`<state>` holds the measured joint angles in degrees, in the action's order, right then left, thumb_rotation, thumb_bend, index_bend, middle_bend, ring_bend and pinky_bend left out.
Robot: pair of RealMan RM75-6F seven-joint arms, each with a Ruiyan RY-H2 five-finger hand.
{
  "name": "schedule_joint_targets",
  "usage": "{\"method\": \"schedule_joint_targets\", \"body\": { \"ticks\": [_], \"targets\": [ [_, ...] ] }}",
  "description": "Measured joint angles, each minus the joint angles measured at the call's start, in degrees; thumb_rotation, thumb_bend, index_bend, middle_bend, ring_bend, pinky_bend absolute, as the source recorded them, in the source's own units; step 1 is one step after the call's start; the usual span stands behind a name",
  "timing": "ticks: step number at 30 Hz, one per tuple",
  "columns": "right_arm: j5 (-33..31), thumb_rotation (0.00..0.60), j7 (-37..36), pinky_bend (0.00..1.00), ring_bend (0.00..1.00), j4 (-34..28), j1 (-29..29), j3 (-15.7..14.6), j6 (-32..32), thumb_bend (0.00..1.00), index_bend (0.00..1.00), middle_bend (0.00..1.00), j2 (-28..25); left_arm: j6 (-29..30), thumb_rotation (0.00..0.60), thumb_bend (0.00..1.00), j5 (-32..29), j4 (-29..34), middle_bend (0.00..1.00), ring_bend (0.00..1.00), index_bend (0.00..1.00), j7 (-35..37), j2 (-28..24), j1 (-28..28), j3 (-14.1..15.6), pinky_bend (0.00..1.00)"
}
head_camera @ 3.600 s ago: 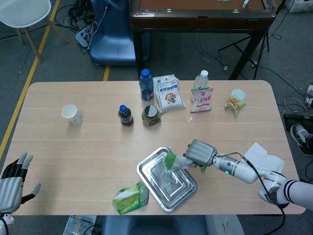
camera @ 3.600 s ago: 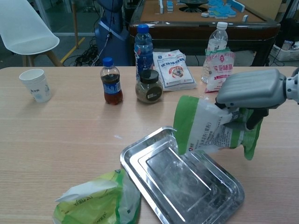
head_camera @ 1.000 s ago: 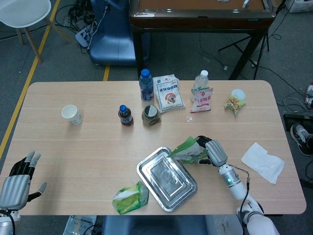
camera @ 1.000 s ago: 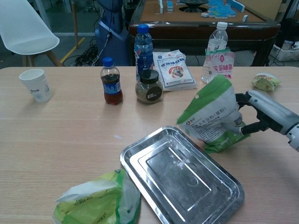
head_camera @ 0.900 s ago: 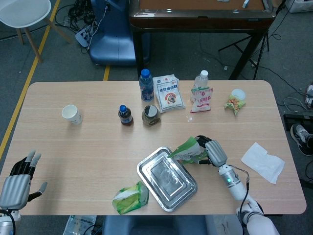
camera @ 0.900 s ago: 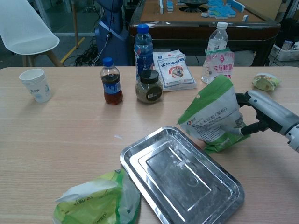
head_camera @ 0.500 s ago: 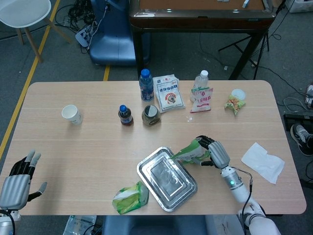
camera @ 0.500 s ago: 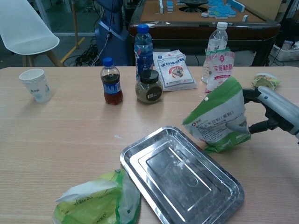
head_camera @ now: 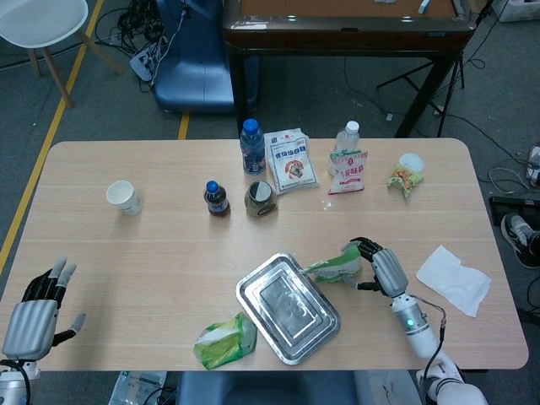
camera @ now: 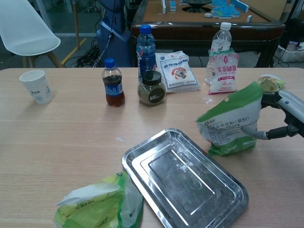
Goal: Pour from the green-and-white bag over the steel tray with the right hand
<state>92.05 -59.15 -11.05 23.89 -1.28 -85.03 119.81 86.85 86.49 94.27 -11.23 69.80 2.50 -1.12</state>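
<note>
Steel tray (camera: 185, 183) lies just left of your fingers, dusted white; the pour looks finished. Green-and-white bag (camera: 233, 124) stands upright beside it, gripped by your right hand (head_camera: 386, 268). Next, judge whether to release.

The chest view's edge cuts off the right robot hand (camera: 289, 114); the green-and-white bag (camera: 231, 124) hides its fingertips.

The head view looks steeply down from high above the near edge, taking in the whole table (head_camera: 169, 253) and floor beyond. The chest view sits low and close, facing across the tabletop. Both share the steel tray (head_camera: 287, 308) (camera: 185, 180) and the bottles (head_camera: 251, 145) (camera: 146, 47).
</note>
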Motion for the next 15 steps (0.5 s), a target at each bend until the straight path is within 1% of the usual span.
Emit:
{"method": "schedule_joint_targets", "body": {
  "ticks": [8, 15],
  "targets": [
    [-0.13, 0.6, -0.75, 0.35, 0.25, 0.39, 0.46, 0.24, -0.27, 0.24, 0.43, 0.39, 1.63, 0.79, 0.6, 0.26, 0.11, 0.62, 0.0, 0.07, 0.0, -0.11, -0.65, -0.49, 0.13, 0.09],
    [0.45, 0.6, -0.61, 0.35, 0.25, 0.21, -0.93, -0.37, -3.07, 0.24, 0.43, 0.39, -0.01, 0.69, 0.6, 0.26, 0.43, 0.61, 0.0, 0.07, 0.0, 0.25, -0.73, -0.35, 0.17, 0.09]
  ]
}}
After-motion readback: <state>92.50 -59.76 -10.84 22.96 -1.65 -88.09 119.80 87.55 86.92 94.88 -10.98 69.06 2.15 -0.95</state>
